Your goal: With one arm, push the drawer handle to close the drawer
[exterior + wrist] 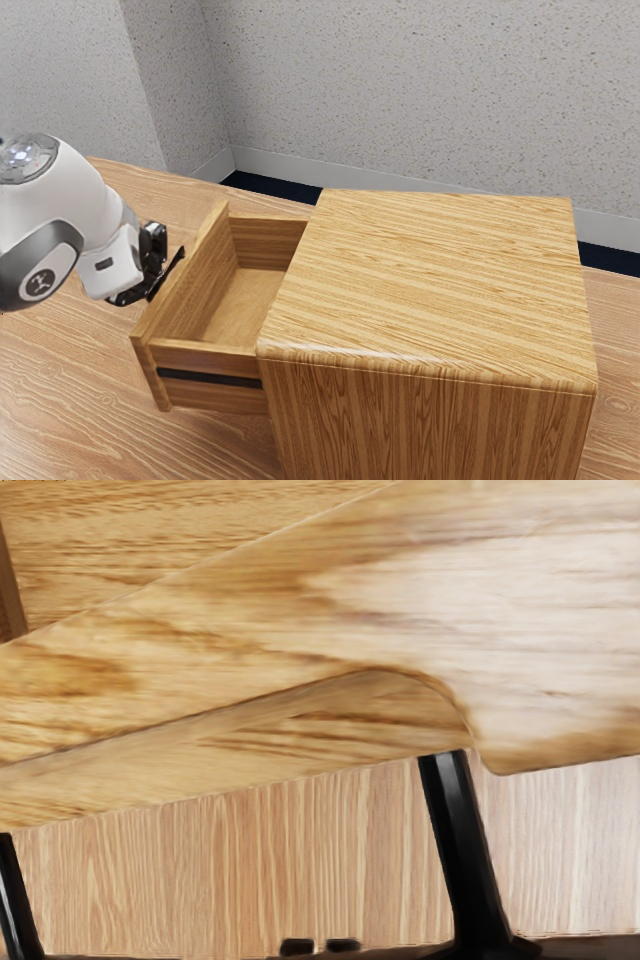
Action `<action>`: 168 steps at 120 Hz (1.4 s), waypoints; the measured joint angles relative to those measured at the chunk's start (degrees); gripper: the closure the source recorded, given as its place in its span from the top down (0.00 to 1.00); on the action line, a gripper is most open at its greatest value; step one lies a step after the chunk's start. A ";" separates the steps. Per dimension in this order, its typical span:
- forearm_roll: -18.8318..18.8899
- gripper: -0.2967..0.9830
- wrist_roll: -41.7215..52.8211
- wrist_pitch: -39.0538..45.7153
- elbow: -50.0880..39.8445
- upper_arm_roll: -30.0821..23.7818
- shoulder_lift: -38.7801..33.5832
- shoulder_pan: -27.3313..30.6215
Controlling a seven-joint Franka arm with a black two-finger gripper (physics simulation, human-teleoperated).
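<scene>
Hand (153,273) at the handle (458,840), drawer (195,285) pulled out.
Apart or together, impossible to tell; contact with handle equally unclear. Outside the drawer's front, with the cabinet (440,280) beyond. Probably stiff in the handle, moderate in the slide; best pushed near the bar's middle, straight inward, against skewing. On the arm (92,205), a round dark emblem (40,284); no readable writing.

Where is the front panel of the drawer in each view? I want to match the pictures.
Exterior view: the front panel is left of centre, at the drawer's left end.
Wrist view: it crosses the upper and middle part, slanting.
Shared landmark: the black handle on it.
</scene>
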 joint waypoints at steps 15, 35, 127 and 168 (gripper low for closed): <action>-0.46 0.15 0.29 1.08 2.38 -2.95 2.84 0.17; -0.64 0.15 -0.32 1.84 5.97 -8.20 6.24 0.62; -0.39 0.15 -6.71 3.44 16.20 -16.98 12.76 7.83; -7.69 0.47 -51.26 -22.53 32.83 -0.74 17.29 6.35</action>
